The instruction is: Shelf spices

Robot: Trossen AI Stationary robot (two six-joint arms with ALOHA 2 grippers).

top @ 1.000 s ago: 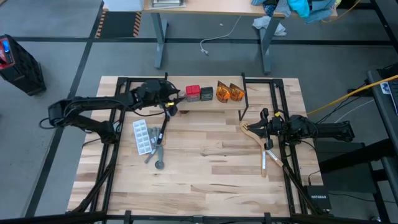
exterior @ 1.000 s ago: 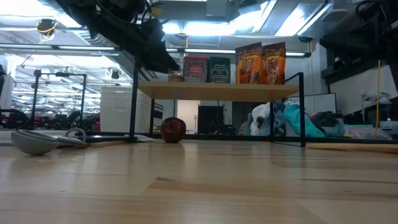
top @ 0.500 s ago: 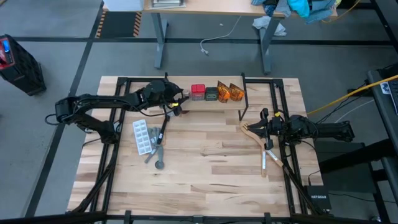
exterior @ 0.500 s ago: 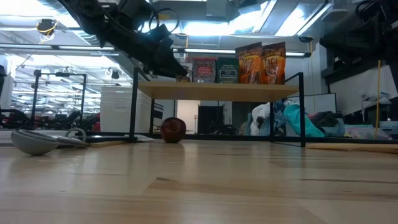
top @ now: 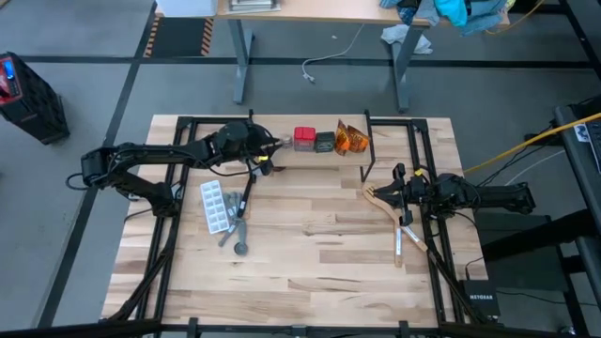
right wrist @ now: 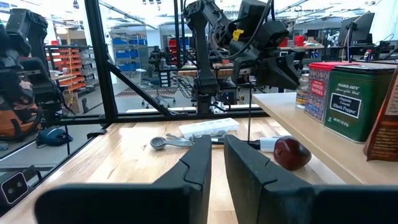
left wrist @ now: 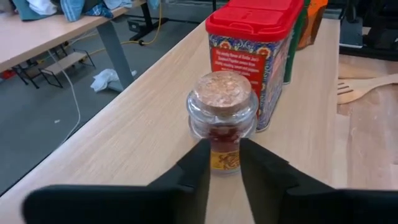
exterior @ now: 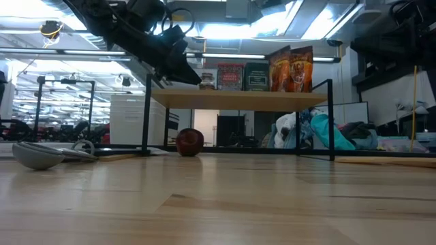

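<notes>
The shelf (exterior: 238, 100) is a light-wood plank on black legs at the table's far side. On it stand, in a row from left to right, a tiny cork-topped jar (left wrist: 222, 118), a red box (left wrist: 255, 56), a dark box (exterior: 257, 77) and orange packets (exterior: 291, 69). The left packet leans. My left gripper (left wrist: 221, 149) reaches along the shelf from its left end (top: 268, 150) and is nearly shut behind the jar. My right gripper (right wrist: 216, 155) waits, shut, near the table's right edge (top: 406, 192). My left gripper touches the jar's lower glass body (left wrist: 224, 155) with the tips of its two fingers. The fingers come level from the table's left, pointing along the shelf. The jar stands upright on the plank, and its far side is against the red box.
A white blister tray (top: 214, 207) and metal measuring spoons (top: 237, 235) lie left of centre. A wooden fork-like utensil (top: 387, 200) lies by my right gripper. A dark red round thing (exterior: 189, 141) sits under the shelf. Black frame rails run along both table sides.
My left gripper has moved toward the table's right along the shelf, pushing the upright jar. The red box and the dark box have slid right ahead of it. The packets are crowded toward the shelf's right end, and the left one now tilts.
</notes>
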